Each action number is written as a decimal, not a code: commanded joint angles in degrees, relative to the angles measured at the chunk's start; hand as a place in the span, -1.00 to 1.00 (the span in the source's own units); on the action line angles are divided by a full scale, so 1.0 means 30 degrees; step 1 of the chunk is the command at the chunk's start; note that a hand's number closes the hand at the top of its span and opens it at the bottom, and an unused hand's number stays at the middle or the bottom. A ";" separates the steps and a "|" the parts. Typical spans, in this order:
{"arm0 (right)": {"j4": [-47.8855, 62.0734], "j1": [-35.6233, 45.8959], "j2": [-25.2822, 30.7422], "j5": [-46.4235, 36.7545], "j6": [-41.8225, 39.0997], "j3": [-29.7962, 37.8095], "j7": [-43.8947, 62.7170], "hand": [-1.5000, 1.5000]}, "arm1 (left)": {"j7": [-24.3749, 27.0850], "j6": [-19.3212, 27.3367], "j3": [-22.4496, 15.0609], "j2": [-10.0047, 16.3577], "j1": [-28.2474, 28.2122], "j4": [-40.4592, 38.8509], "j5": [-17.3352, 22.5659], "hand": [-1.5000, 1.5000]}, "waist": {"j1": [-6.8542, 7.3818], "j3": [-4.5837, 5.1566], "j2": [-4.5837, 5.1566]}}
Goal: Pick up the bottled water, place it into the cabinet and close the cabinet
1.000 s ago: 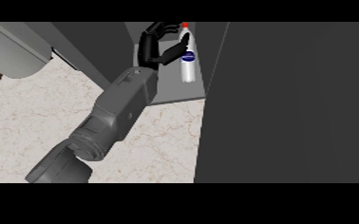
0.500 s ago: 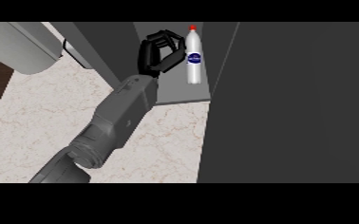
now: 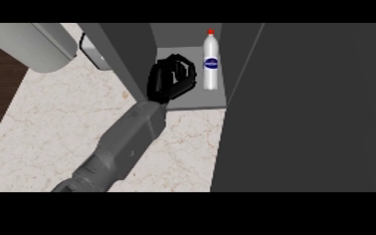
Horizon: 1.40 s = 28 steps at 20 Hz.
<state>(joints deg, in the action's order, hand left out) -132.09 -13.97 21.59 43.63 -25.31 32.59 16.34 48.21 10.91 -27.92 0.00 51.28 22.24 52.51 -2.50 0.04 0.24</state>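
Note:
The bottled water (image 3: 211, 62) is white with a red cap and a blue label. It stands upright near the front right of the open cabinet's shelf (image 3: 197, 101). My left hand (image 3: 172, 78) is inside the cabinet just left of the bottle, with a narrow gap between them. Its fingers are curled and hold nothing. The grey forearm (image 3: 125, 142) runs down to the lower left. My right hand does not show.
The cabinet's dark open door (image 3: 308, 109) fills the right side of the view. The cabinet's left wall (image 3: 121, 50) stands close beside my hand. A grey appliance (image 3: 37, 47) sits at the upper left on the marble counter (image 3: 58, 109).
My left hand has let go of the bottle and drawn back toward the cabinet's front. The bottle stays standing on the shelf.

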 commanded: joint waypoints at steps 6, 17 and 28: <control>-0.3476 -0.1200 -0.0672 0.0793 0.0290 -0.1592 0.1980 1.00 | -0.0938 -0.2258 -0.0603 0.0292 -0.3535 0.3762 -0.0502 1.00 | 0.0805 0.0003 -0.0182; -0.4977 -0.1617 -0.0691 0.0544 0.1026 -0.2455 0.2244 1.00 | -0.2361 -0.2622 -0.3132 0.4988 -1.1124 1.3167 -0.1920 -1.00 | 0.1117 0.0001 -0.0371; -0.6312 -0.1621 -0.0392 -0.0097 0.0809 -0.7114 0.2844 1.00 | -0.1741 -0.3415 -0.2101 0.9701 -1.6357 1.8523 -0.1644 -1.00 | 0.0990 0.0017 -0.0359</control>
<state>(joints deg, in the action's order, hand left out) -135.00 -15.30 21.74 45.30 -25.76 14.64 21.09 41.70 1.51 -35.75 23.89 7.70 73.30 47.40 0.67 0.08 -0.76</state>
